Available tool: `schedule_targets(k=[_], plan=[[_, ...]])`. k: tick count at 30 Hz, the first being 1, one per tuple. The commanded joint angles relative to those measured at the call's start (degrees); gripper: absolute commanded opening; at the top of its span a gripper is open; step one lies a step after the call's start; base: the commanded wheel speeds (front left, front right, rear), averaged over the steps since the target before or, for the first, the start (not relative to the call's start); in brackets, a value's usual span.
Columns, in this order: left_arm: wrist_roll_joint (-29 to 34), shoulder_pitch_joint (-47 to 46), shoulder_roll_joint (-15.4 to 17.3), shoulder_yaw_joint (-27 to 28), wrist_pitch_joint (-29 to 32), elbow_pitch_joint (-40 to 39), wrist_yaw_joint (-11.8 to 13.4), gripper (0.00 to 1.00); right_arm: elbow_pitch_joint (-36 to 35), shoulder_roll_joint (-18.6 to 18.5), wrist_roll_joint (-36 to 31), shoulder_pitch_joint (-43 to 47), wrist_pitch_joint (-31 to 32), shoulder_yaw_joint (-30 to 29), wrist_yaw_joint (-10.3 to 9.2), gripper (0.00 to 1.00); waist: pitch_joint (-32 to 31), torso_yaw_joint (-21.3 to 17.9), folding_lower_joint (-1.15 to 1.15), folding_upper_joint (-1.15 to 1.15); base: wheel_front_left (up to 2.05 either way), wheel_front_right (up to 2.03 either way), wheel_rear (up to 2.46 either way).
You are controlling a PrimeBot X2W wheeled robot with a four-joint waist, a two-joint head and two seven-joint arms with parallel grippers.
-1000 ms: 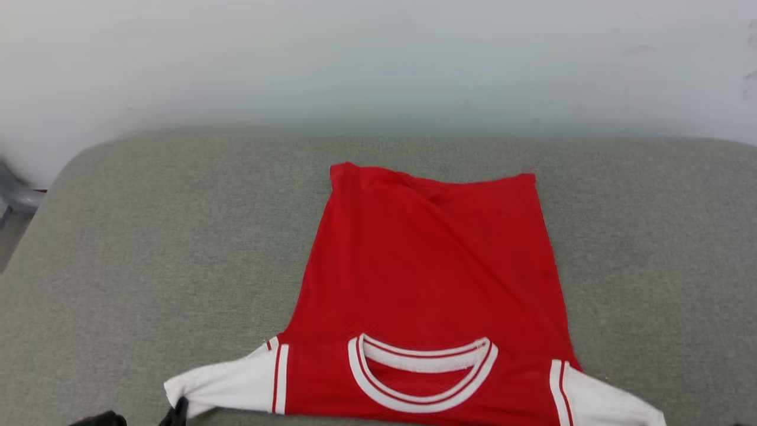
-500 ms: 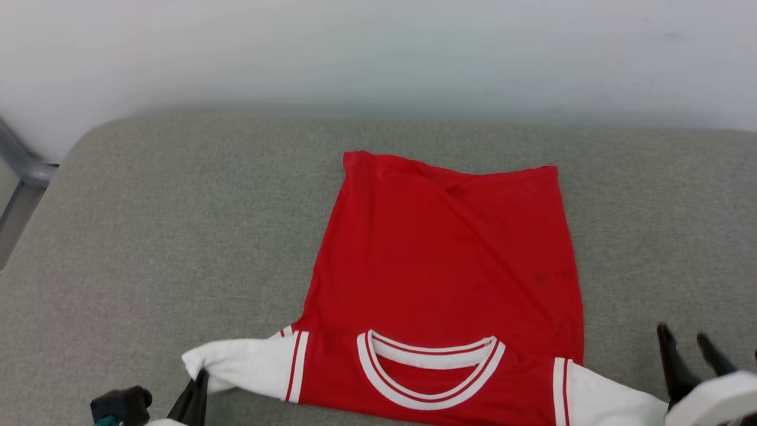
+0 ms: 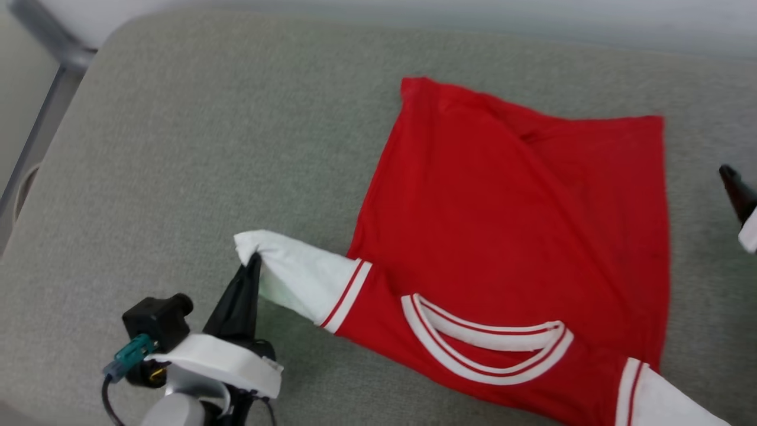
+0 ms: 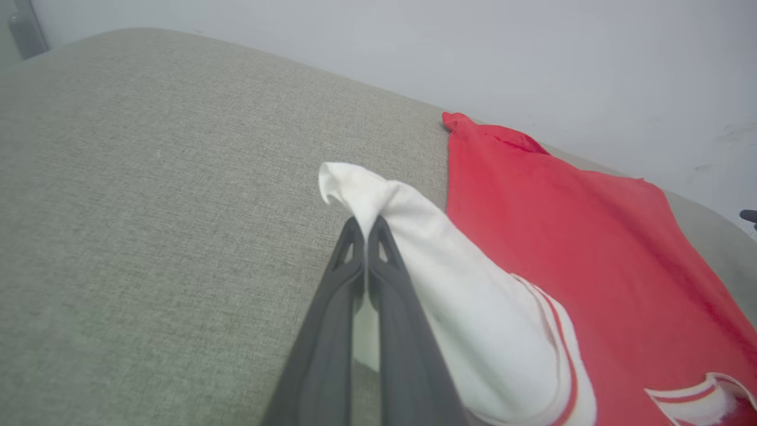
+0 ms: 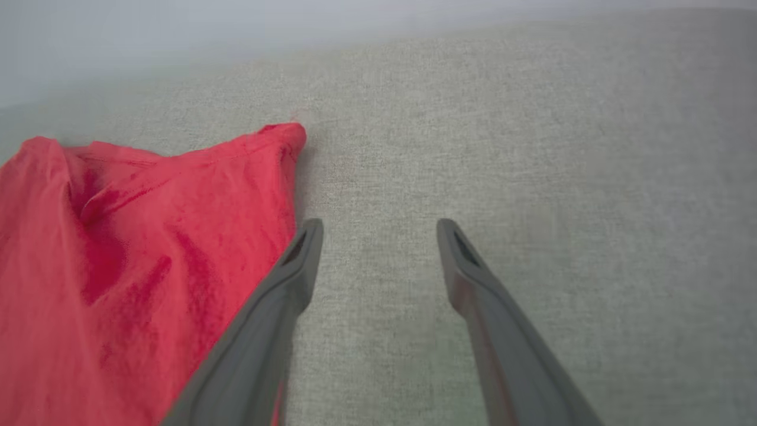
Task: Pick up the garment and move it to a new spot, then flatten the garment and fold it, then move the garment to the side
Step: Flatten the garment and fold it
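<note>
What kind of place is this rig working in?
Likely an indoor room: a wide grey woven-fabric cushion with rounded corners, like a sofa seat or bed, set against a plain white wall, with a red white-sleeved jersey shirt spread on it.

Red jersey shirt with white short sleeves [image 3: 514, 225]: its lower-right sleeve runs off the head view's bottom edge. The right tool [image 3: 735, 189] is cut by the right edge, one dark finger showing

The garment [image 3: 514, 236] lies on the cushion [image 3: 177, 148], right of the left hand [image 3: 253, 263], sleeve tip between its fingers; the right hand [image 5: 378, 228] sits just right of the garment's edge.
</note>
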Motion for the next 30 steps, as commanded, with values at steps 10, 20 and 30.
schedule_targets(k=[10, 20, 30], plan=[[1.85, -5.79, -4.19, -1.89, -1.42, 0.06, -3.28, 0.00, 5.48, -5.19, -2.73, -16.02, 13.40, 8.28, -0.03, 1.00, 11.27, 7.96, -0.02, 0.00, 0.00, 0.00, 0.00], [2.78, -6.59, -5.78, -1.35, -1.78, 1.81, -4.62, 0.00, 16.05, -3.48, -2.70, -13.43, 26.06, 9.03, -0.03, 0.00, 12.46, 8.76, -0.02, 0.00, 0.00, 0.00, 0.00], [1.78, -4.78, -4.72, -0.04, -1.59, 4.64, -4.78, 0.00, 10.01, -5.60, -2.12, -14.51, 20.94, 7.31, -0.06, 0.00, 7.21, 5.66, -0.02, 0.00, 0.00, 0.00, 0.00]])
